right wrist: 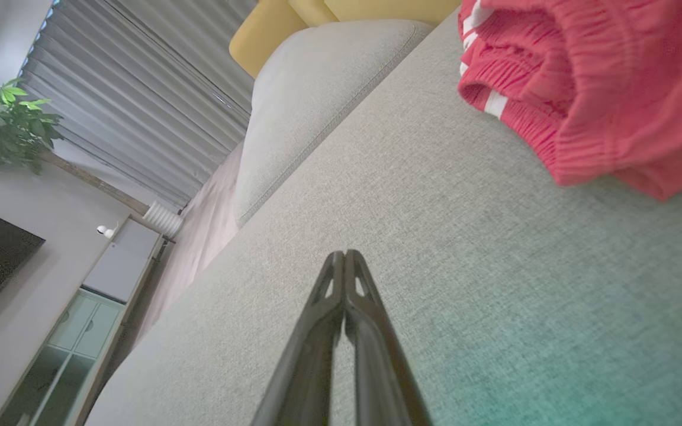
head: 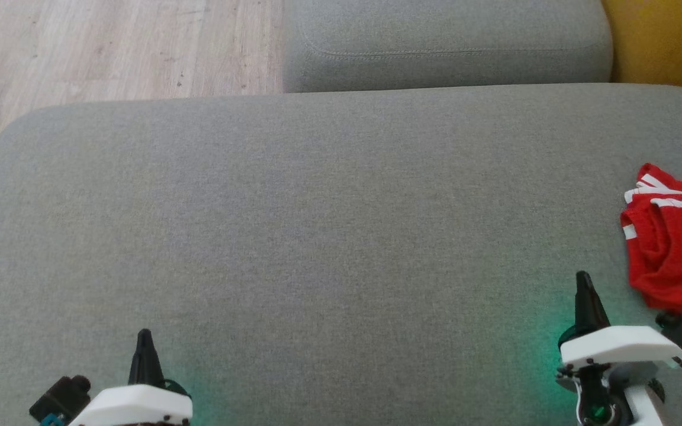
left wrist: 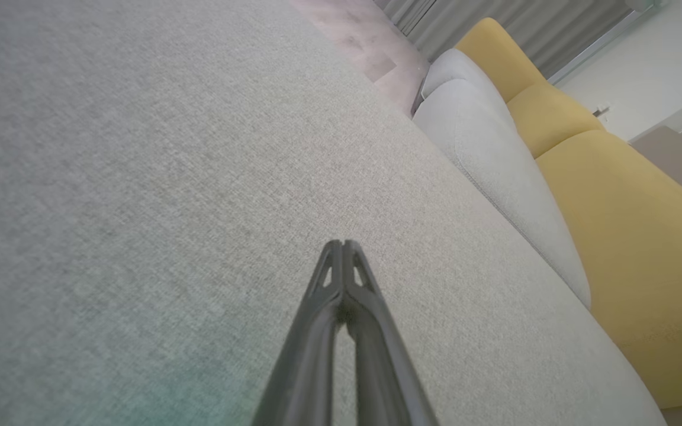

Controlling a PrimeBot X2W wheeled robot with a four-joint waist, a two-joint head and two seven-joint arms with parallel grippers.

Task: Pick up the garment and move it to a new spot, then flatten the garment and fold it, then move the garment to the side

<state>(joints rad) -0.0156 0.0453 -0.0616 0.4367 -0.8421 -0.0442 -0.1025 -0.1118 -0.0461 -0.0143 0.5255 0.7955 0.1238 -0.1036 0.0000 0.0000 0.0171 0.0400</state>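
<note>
One grey sofa seat (head: pixel 317 207): wide and bare in front of me, with good room for flattening. Its soft weave may drag the cloth when I pull it across, so folds could come back.
Red garment (head: pixel 669 248): a crumpled heap with white stripes, lying on the seat at my far right, partly cut by the head view's edge. I may catch only one layer, and the rest would trail.
Right claw (head: pixel 582 283): clenched, empty, just beside the heap. If it goes in without opening, it only pushes the cloth away.
Left claw (head: pixel 144 340): clenched, empty, well apart from the garment.
</note>
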